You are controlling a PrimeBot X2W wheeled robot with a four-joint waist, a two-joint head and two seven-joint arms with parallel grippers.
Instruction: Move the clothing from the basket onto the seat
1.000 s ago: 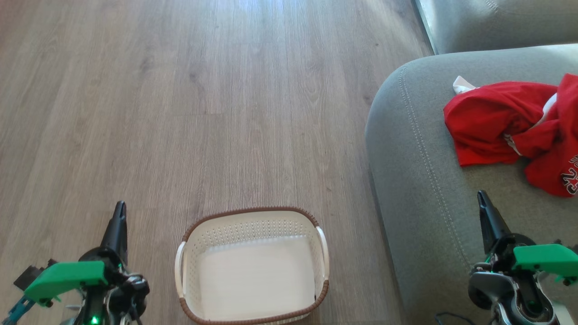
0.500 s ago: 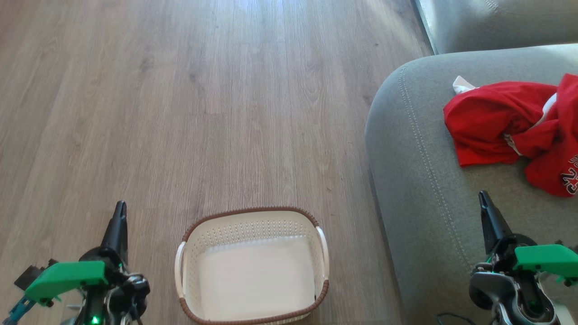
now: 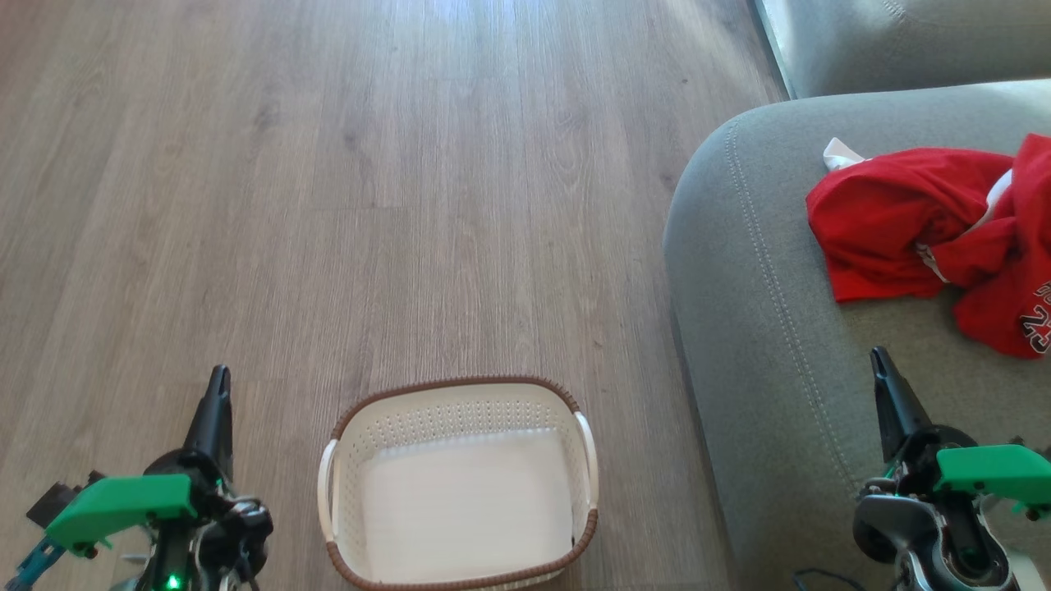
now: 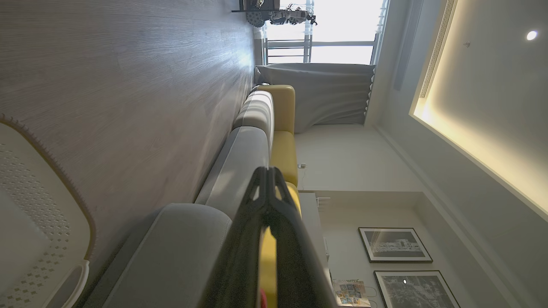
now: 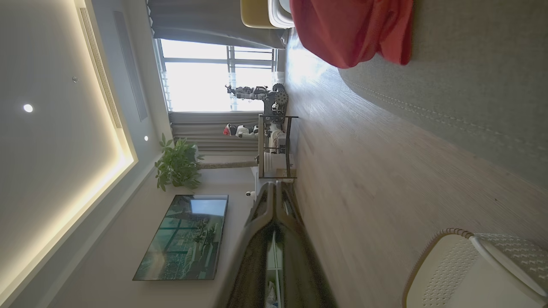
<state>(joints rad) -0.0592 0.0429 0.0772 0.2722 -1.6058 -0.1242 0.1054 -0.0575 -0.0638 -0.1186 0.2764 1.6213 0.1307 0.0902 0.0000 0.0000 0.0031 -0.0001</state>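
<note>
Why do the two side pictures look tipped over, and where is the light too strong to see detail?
Head view: sharp, evenly lit, but glare on the floor at the top and the basket washed out white inside. Left wrist view: sideways because that camera turns with its arm; window blown out. Right wrist view: sideways too, window overexposed, ceiling light strip glowing.
</note>
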